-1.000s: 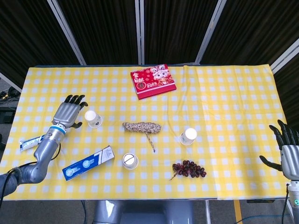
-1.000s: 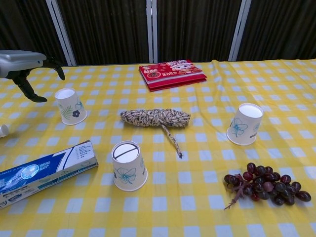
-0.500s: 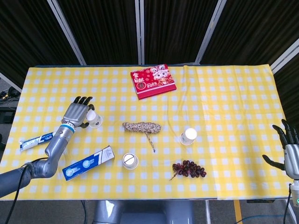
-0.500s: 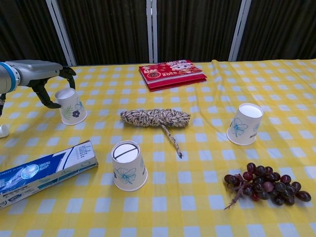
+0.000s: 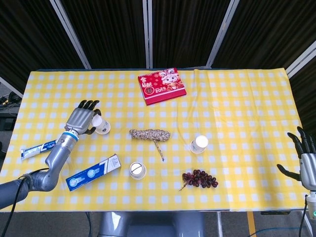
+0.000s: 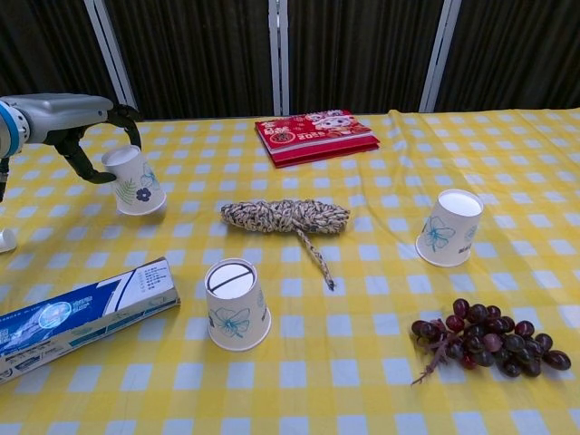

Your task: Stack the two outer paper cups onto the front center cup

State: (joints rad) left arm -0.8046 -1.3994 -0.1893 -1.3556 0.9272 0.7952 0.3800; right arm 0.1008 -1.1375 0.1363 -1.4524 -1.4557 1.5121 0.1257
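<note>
light: bright, even, from above | backdrop: dark curtain, nearly black | shadows: soft, short, close under the paper cups (image 6: 238,316) and grapes (image 6: 485,338) | glare: mild sheen on the toothpaste box (image 6: 77,313) | focus: both views sharp, no motion blur | distortion: head view table edges (image 5: 256,70) slightly bowed

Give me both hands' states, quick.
Left hand: holding the tilted left paper cup.
Right hand: open, fingers spread, holding nothing.
</note>
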